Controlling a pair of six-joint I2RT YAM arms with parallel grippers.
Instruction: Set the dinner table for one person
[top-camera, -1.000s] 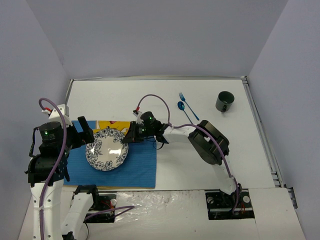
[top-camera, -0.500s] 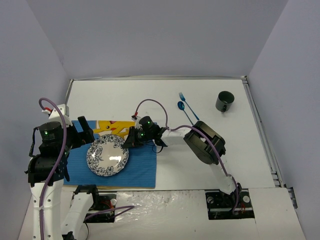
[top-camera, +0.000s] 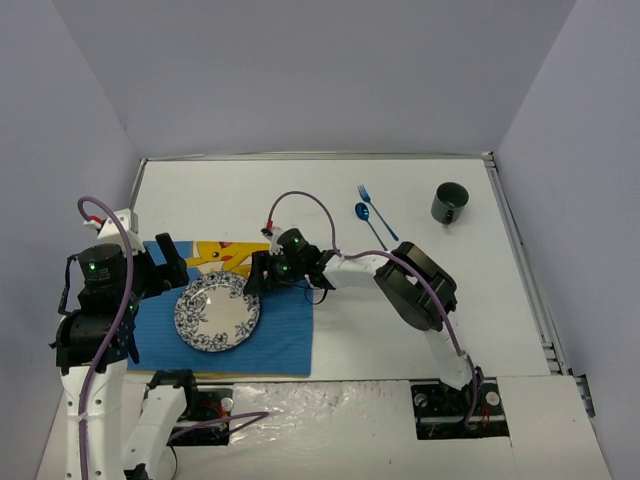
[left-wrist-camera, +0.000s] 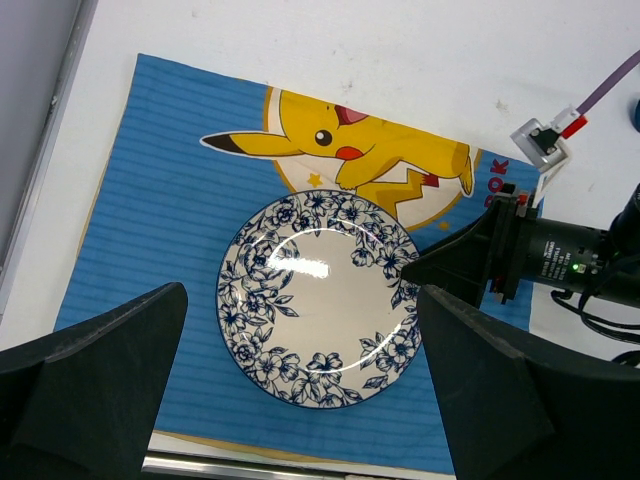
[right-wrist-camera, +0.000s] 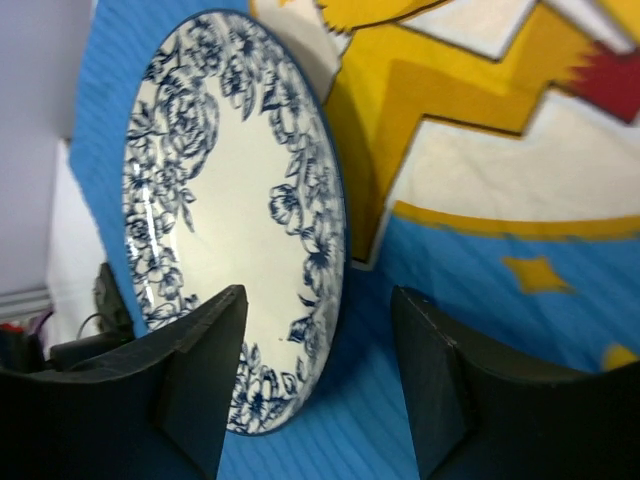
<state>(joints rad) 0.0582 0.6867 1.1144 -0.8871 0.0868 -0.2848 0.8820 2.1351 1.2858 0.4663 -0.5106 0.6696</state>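
A white plate with a blue flower border (top-camera: 217, 313) lies flat on the blue cartoon placemat (top-camera: 285, 335) at the left of the dinner table (top-camera: 378, 308). My right gripper (top-camera: 256, 282) is open at the plate's right rim. In the right wrist view the rim (right-wrist-camera: 330, 250) runs between the two fingers with a gap on each side of it. My left gripper (top-camera: 172, 262) hovers wide open above the plate's left side. In the left wrist view the plate (left-wrist-camera: 318, 295) shows between its fingers, which hold nothing.
A blue fork (top-camera: 366, 196) and a blue spoon (top-camera: 363, 212) lie at the back middle of the table. A dark mug (top-camera: 449, 203) stands at the back right. A thin metal rim (top-camera: 520, 260) edges the table on the right.
The plate went from tilted in my right gripper's grip to flat on the placemat. My right gripper's jaws have opened off the rim. The left arm has not moved.
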